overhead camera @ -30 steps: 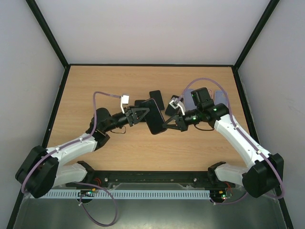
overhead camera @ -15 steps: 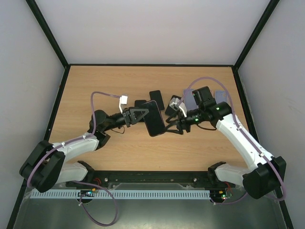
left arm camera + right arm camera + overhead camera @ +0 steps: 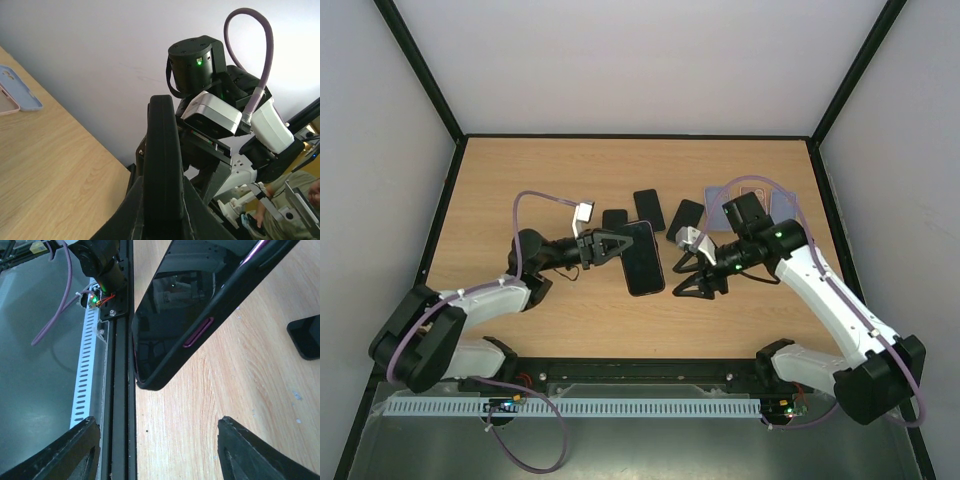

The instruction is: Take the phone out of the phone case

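The phone, still in its black phone case point(image 3: 643, 258), is held off the table with my left gripper point(image 3: 623, 247) shut on its left edge. In the left wrist view the cased phone point(image 3: 162, 150) stands edge-on between the left gripper's point(image 3: 163, 202) two fingers. My right gripper point(image 3: 679, 272) is open just right of the phone, not touching it. In the right wrist view the case's corner and its purple side button point(image 3: 198, 332) hang above the open right gripper point(image 3: 157, 450), and nothing lies between the fingers point(image 3: 65, 452).
Three bare dark phones point(image 3: 649, 208) point(image 3: 615, 217) point(image 3: 685, 217) lie on the wooden table behind the grippers. A translucent lavender case point(image 3: 752, 192) and a blue case point(image 3: 785, 203) lie at the back right. The black front rail point(image 3: 120, 405) runs well in front of the right gripper.
My right gripper has opened, let go of the cased phone and drawn back to the right. My left gripper has closed on the phone and now holds it alone.
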{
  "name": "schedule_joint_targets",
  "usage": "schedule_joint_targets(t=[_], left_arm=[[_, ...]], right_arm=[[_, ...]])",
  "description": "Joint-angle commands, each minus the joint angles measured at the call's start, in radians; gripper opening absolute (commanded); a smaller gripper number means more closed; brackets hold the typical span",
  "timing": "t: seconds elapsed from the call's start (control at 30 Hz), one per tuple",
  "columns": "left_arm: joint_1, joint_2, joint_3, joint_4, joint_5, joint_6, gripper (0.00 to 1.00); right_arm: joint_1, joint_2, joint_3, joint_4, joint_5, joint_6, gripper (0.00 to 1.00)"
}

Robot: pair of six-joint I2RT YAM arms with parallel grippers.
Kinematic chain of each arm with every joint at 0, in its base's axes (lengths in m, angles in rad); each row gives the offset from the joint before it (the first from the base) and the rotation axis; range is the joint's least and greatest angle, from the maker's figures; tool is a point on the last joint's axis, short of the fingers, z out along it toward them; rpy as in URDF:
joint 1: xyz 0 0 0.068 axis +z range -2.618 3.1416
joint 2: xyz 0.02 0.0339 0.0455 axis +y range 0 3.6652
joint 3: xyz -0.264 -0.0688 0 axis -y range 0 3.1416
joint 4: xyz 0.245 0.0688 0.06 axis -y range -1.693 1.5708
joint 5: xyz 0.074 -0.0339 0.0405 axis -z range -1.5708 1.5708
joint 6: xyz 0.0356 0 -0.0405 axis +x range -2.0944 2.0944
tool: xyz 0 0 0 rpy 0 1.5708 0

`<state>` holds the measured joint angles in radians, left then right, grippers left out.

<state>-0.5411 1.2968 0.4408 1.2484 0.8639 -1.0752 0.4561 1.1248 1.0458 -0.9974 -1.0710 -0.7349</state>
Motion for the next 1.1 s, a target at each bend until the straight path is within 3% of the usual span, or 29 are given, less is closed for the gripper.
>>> schedule_joint_targets(t=[0.0,0.3,0.53,0.67,0.77,1.07], left_arm=[[-0.016,0.033,0.037,0.245,0.030,-0.078,0.03],[-0.030,0.078,0.050,0.316,0.040,-0.139,0.03],[-0.034,0.107,0.059,0.377,0.052,-0.198,0.03],[-0.034,0.145,0.065,0.476,0.061,-0.287,0.03],[-0.034,0.202,0.080,0.637,0.079,-0.419,0.03],[-0.051,0.187,0.104,0.646,0.114,-0.502,0.03]], right_arm=[[0.045,0.028,0.002,0.048,-0.016,0.055,0.59],[0.095,0.024,-0.007,0.097,0.032,0.061,0.41],[0.099,0.035,-0.016,0.095,0.070,0.017,0.33],[0.106,0.032,-0.031,0.123,0.108,0.012,0.30],[0.108,0.029,-0.040,0.143,0.150,-0.010,0.28],[0.108,0.001,-0.115,0.228,0.351,-0.102,0.27]])
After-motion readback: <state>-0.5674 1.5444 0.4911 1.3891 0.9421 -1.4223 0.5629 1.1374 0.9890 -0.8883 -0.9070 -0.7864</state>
